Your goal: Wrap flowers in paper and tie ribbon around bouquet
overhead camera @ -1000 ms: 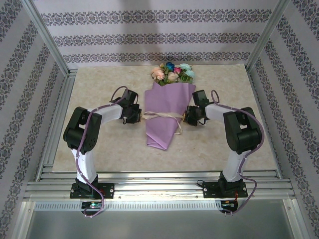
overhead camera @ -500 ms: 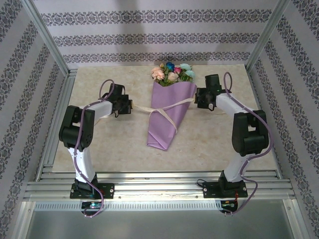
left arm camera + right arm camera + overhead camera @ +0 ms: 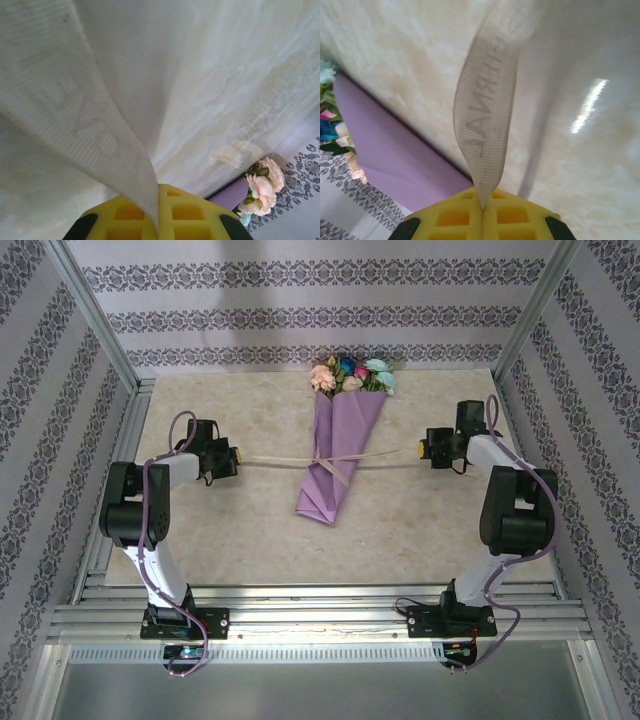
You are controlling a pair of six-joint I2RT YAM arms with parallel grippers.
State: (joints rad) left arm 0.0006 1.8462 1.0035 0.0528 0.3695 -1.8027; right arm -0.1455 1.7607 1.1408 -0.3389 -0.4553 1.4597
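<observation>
Pale table (image 3: 250, 530) bears the bouquet (image 3: 340, 440); left gripper (image 3: 232, 458) at 9 o'clock and right gripper (image 3: 424, 448) at 3 clamp the taut ribbon (image 3: 275, 462).

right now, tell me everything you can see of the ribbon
The ribbon is a narrow, cream-beige woven band with faint printed lettering. It is stretched nearly straight across the table, wrapped around the middle of the bouquet, cinching the lilac paper, with a short loose bit slanting down over the paper. Its ends are pinched between the yellow pads of the left end effector and the right end effector.
</observation>
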